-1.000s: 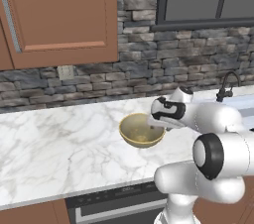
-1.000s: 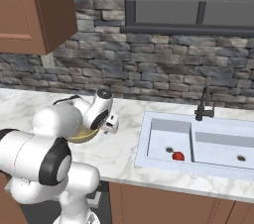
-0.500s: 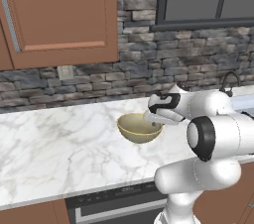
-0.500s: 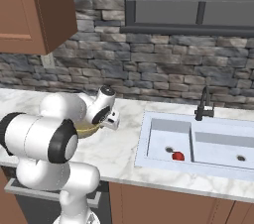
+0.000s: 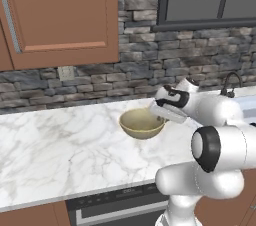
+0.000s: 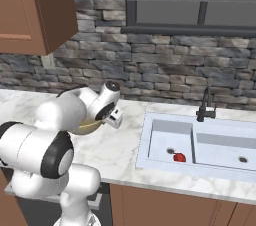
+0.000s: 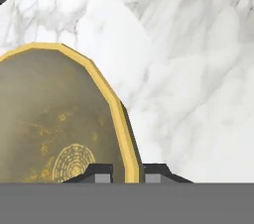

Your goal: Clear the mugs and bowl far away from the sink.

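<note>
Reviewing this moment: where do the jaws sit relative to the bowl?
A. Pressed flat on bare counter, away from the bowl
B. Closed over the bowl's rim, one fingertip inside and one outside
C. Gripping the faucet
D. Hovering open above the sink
B: in the hand view the bowl has its yellow rim running between the two fingertips, one on each side of it.

My claw [image 7: 127, 174] has small dark matt finger tips, set either side of the rim of the bowl [image 5: 141, 124], which looks like glazed ceramic: tan-olive outside, a brighter yellow edge, and a dull speckled inside with a faint ringed pattern at the bottom. The tabletop [image 5: 60, 150] is smooth polished white marble with grey veins. Behind it stands a rough grey stone wall [image 5: 150, 55], beside a smooth reddish-brown wooden cabinet door [image 5: 62, 12].
</note>
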You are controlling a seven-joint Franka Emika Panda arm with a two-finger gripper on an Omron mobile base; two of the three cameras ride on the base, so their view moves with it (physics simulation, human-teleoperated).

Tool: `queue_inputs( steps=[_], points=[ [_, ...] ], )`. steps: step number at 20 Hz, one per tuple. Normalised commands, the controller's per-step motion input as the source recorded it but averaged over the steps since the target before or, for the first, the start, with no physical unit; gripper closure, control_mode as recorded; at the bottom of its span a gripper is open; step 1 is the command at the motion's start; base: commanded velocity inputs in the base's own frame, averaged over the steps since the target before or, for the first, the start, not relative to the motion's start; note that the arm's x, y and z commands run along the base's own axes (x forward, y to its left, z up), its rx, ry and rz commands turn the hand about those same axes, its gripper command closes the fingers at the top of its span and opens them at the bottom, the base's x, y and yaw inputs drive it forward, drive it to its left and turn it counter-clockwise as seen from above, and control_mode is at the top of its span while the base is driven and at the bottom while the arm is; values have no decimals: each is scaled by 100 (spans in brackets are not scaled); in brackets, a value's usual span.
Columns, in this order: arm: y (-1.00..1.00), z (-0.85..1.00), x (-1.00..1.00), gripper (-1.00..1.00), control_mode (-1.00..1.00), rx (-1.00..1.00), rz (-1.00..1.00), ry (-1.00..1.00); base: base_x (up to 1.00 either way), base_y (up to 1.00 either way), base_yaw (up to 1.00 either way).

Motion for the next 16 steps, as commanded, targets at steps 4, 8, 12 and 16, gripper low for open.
queue_inputs(
  steps=[4, 8, 12, 16],
  points=[
    [-24, 98, -42, 100, -100, 0, -44, -15, 0, 0, 0],
    [-38, 64, -57, 100, -100, 0, -59, -16, 0, 0, 0],
    [-2, 39, -43, 100, -100, 0, -80, -5, 0, 0, 0],
    [0, 43, -68, 100, -100, 1, -68, -10, 0, 0, 0]
  ],
)
